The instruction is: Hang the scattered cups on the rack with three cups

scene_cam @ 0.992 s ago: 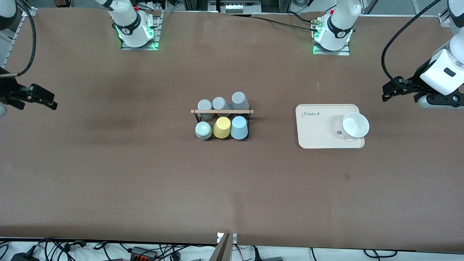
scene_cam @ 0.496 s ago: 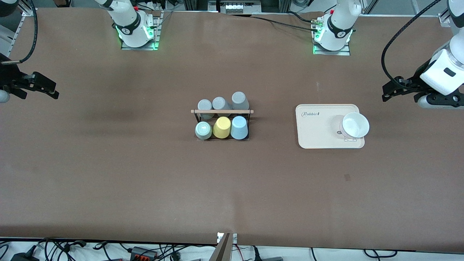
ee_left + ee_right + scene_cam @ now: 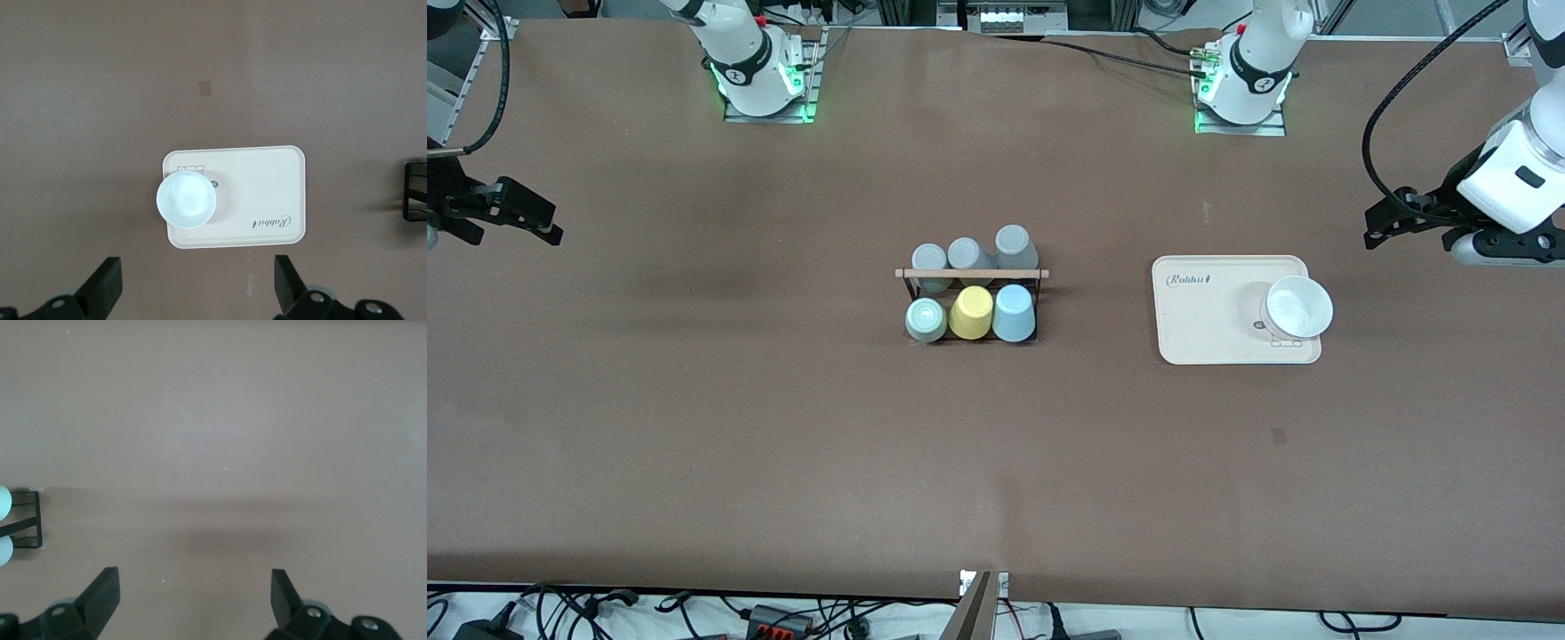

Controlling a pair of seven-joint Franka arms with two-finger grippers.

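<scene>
- The pale mint-green tumbler (image 3: pixel 925 319) and light blue tumbler (image 3: pixel 1014 313) are seated on the small black wire rack (image 3: pixel 971 302), beside the yellow cup (image 3: pixel 971 312), so hanging looks pretty much done.
- The right gripper (image 3: pixel 516 218) is shifted slightly over its table end since a moment ago, spread wide and empty.
- The left gripper (image 3: pixel 1392 220) is parked unchanged near the cream rectangular tray (image 3: pixel 1209 329), wide open, nothing held.

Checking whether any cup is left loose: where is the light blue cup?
The light blue cup sits upside down on the rack, beside the yellow cup, at the end toward the left arm.

A robotics lab: two white arm bases (image 3: pixel 758 67) (image 3: pixel 1245 80) glow green at twelve o'clock on a brown-covered table (image 3: pixel 783 444), with loose cables (image 3: pixel 605 609) and power strips (image 3: pixel 783 618) along six o'clock.
</scene>
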